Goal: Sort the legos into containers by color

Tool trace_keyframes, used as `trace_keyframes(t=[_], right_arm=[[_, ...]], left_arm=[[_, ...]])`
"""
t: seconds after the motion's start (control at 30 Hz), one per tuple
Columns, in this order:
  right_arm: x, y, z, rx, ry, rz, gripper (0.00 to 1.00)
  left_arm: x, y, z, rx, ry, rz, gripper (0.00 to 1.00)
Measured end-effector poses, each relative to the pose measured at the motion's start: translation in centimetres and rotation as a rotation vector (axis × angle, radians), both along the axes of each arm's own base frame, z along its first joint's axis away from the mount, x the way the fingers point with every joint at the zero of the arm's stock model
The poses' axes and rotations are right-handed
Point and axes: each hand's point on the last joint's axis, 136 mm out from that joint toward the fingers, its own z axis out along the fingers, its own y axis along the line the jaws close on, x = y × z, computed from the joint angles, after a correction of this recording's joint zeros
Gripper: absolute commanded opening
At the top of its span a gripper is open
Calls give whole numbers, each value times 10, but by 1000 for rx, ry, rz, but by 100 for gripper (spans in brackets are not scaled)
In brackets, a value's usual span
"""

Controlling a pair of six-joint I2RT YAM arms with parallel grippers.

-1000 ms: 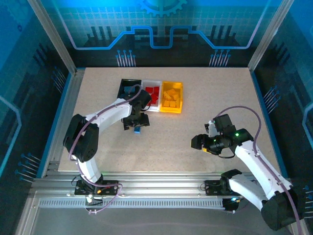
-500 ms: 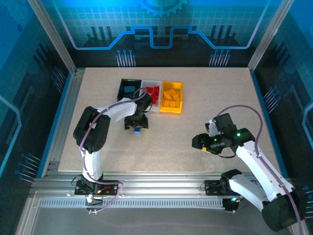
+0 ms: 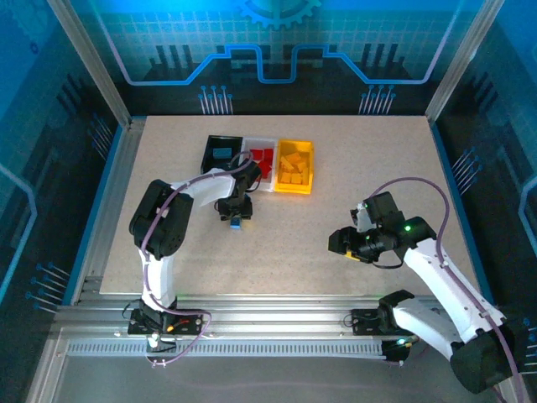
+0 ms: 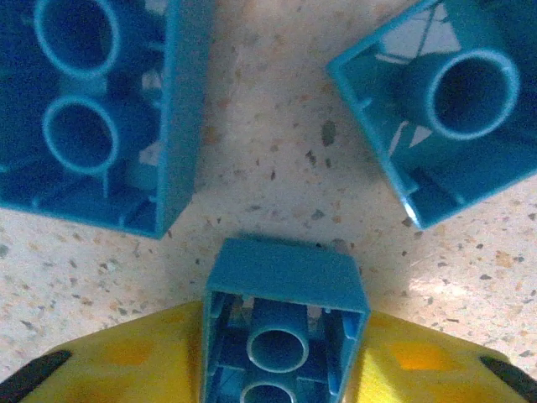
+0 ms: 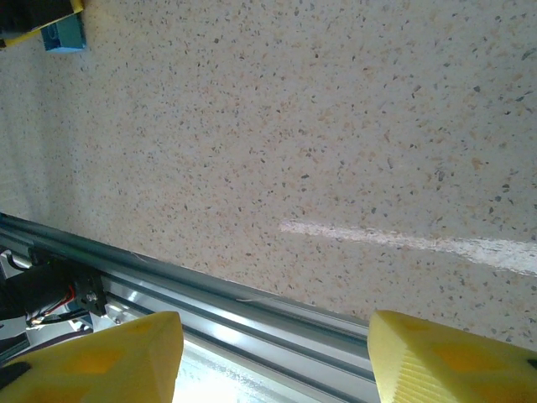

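Three blue legos show in the left wrist view, all lying with their hollow undersides up. My left gripper [image 4: 281, 369] is closing on the middle blue lego [image 4: 281, 323], its yellow fingers on both sides. Two more blue legos [image 4: 92, 109] [image 4: 445, 109] lie on the table just beyond it, left and right. From above, the left gripper [image 3: 237, 215] stands over the blue lego [image 3: 237, 223], just in front of the containers: black [image 3: 210, 151], white [image 3: 260, 140] and yellow [image 3: 310, 172]. My right gripper [image 3: 340, 243] [image 5: 277, 353] is open and holds nothing.
The black bin holds a blue brick [image 3: 224, 154], the white bin red bricks [image 3: 263, 159], the yellow bin yellow bricks [image 3: 292, 166]. The metal rail [image 5: 252, 311] at the table's near edge runs just under the right gripper. Bare speckled tabletop [image 3: 352, 168] spreads between the arms.
The left gripper is closing on the blue lego, and the left arm's elbow has swung in toward the bins. The right arm has barely moved.
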Motion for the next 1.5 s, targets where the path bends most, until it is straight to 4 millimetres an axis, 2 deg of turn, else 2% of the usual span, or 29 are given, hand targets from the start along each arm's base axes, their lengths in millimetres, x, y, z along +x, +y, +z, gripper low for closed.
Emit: trace_keyframes(t=[0.3, 0.57, 0.7, 0.93, 1.03, 1.13, 1.3, 1.4, 1.5], right_arm=[[0, -1, 4, 0, -25, -2, 61], [2, -2, 6, 0, -53, -7, 61], [1, -4, 4, -2, -67, -5, 62], [4, -3, -1, -8, -69, 9, 62], [8, -2, -4, -6, -63, 11, 62], [11, 1, -6, 1, -61, 17, 62], [12, 3, -14, 7, -36, 24, 62], [14, 6, -19, 11, -15, 35, 62], [16, 8, -23, 12, -3, 39, 62]], left_arm=[[-9, -3, 1, -31, -9, 37, 30], [-25, -19, 4, -72, 29, 38, 27], [-30, -30, 14, -115, 24, 52, 27], [-52, -42, 32, -220, 24, 116, 27], [-53, -47, 41, -261, 14, 147, 27], [-47, -52, 51, -291, -1, 164, 27], [-22, -57, 81, -357, -75, 191, 27], [2, -48, 102, -396, -128, 239, 27], [35, -29, 126, -418, -188, 291, 28]])
